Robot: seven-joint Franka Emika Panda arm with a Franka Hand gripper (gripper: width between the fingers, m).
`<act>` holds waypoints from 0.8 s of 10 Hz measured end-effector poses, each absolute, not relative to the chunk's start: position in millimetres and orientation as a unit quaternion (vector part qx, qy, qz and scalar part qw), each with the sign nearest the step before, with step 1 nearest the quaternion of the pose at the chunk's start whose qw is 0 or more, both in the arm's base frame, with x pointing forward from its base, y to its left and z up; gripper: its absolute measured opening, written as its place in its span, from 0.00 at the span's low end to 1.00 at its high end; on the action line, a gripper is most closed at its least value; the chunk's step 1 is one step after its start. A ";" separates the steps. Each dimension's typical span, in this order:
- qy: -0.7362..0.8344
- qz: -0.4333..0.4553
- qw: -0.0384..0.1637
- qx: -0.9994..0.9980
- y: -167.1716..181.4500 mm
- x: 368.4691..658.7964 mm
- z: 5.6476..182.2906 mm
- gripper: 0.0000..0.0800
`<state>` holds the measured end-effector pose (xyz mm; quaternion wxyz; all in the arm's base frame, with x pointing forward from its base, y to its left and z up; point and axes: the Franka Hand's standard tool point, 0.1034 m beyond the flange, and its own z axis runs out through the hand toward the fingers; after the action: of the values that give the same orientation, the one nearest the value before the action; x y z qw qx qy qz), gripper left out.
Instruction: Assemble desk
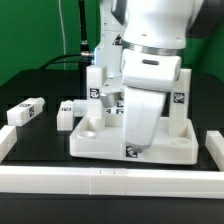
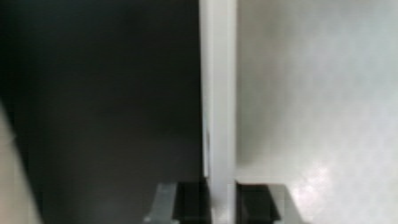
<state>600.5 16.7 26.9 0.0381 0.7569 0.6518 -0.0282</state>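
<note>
Large white plastic tray-like tabletop (image 1: 97, 141) sits mid black counter (image 1: 30, 85), two white block legs (image 1: 25, 112) (image 1: 68, 113) loose at its nine o'clock; end effector (image 2: 217, 203), nearly closed, pinches its raised rim (image 2: 217, 100), likely repositioning it, which calls for a steady, level slide.

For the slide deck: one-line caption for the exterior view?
Panda arm low over the white tabletop; two loose legs lie at the exterior view's left.

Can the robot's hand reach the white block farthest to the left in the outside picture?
Probably yes: that leg lies alone on the dark table, with nothing on top of it. The hand is over at the tabletop, though.
</note>
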 end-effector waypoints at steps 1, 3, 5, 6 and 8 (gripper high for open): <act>0.659 -0.028 0.036 0.750 24.2 607.5 25.2 0.08; 0.670 -0.024 0.041 0.741 31.6 617.6 23.4 0.08; 0.668 -0.025 0.043 0.742 29.7 617.2 22.7 0.08; 0.668 -0.025 0.043 0.742 29.3 617.1 22.3 0.08; 0.670 -0.026 0.043 0.741 29.3 617.3 21.8 0.08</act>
<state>617.3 29.3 21.8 0.0426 0.7410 0.6696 -0.0262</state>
